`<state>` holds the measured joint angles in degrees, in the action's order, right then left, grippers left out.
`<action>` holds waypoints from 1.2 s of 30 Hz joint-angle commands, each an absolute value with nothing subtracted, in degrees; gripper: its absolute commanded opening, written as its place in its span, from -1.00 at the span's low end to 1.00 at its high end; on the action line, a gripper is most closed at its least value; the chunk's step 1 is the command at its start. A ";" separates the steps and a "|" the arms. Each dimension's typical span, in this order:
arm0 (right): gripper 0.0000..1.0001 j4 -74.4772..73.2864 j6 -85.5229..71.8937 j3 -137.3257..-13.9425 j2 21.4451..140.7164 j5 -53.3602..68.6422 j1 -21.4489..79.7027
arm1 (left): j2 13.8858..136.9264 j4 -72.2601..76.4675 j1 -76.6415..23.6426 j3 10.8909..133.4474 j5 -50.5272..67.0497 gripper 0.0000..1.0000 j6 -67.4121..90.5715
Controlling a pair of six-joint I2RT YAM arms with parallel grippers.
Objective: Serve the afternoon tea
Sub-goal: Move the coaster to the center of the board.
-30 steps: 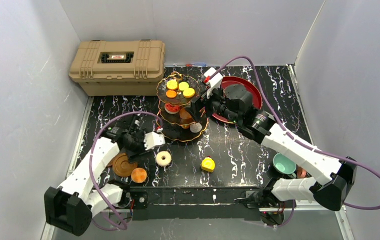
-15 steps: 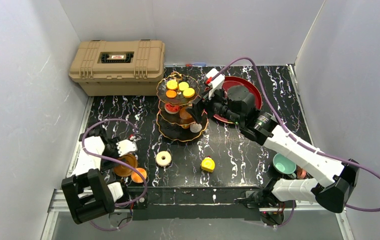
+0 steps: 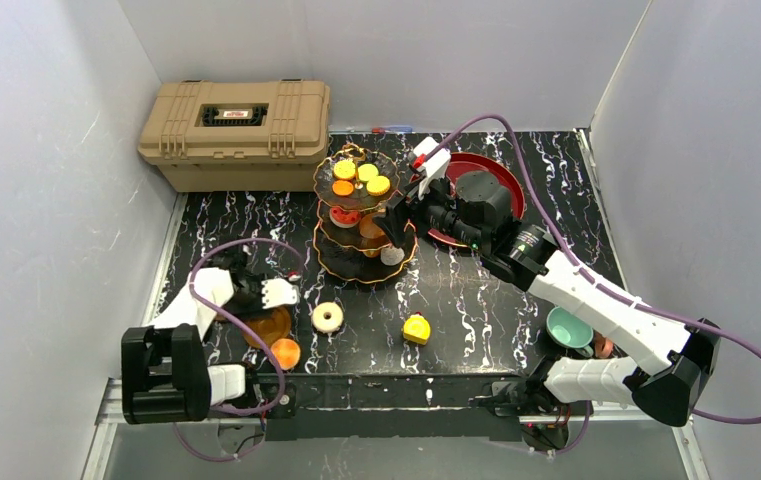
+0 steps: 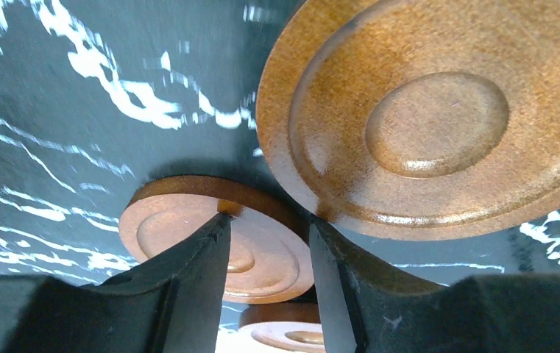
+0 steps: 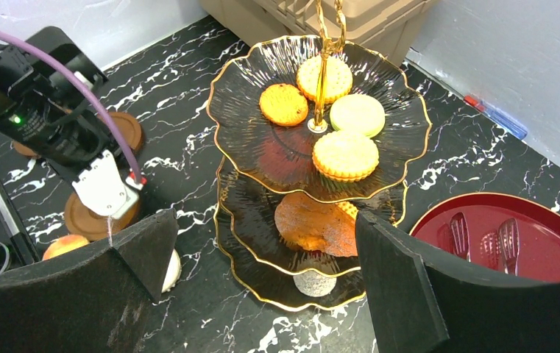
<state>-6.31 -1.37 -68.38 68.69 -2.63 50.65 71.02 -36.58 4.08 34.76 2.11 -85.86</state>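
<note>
The dark three-tier stand point(image 3: 361, 215) with gold rims holds macarons point(image 5: 345, 154) on top, an orange-brown sweet point(image 5: 315, 223) in the middle and a grey ball point(image 5: 313, 283) at the bottom. My right gripper point(image 3: 396, 225) is wide open and empty just in front of the stand point(image 5: 262, 140). My left gripper point(image 3: 278, 293) hovers low over the brown saucers point(image 3: 266, 325). In the left wrist view its jaws point(image 4: 268, 220) stand narrowly apart over one saucer point(image 4: 188, 235), and the right fingertip is at the rim of a larger-looking saucer point(image 4: 438, 118).
A cream donut point(image 3: 328, 317), an orange sweet point(image 3: 284, 352) and a yellow cake point(image 3: 416, 328) lie near the front edge. A teal cup point(image 3: 568, 328) sits by the right arm. A red tray point(image 3: 501, 175) with clear forks point(image 5: 483, 235) lies behind it. The tan case point(image 3: 236, 120) stands back left.
My left arm has folded back toward its base; its gripper swung left from near the donut, then came slightly right over the saucers. The right arm has barely moved.
</note>
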 commanded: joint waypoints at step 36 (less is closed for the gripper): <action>0.97 -13.24 -7.29 -62.21 63.71 -10.10 50.81 | 62.30 -56.28 -21.36 50.41 13.23 0.07 -54.83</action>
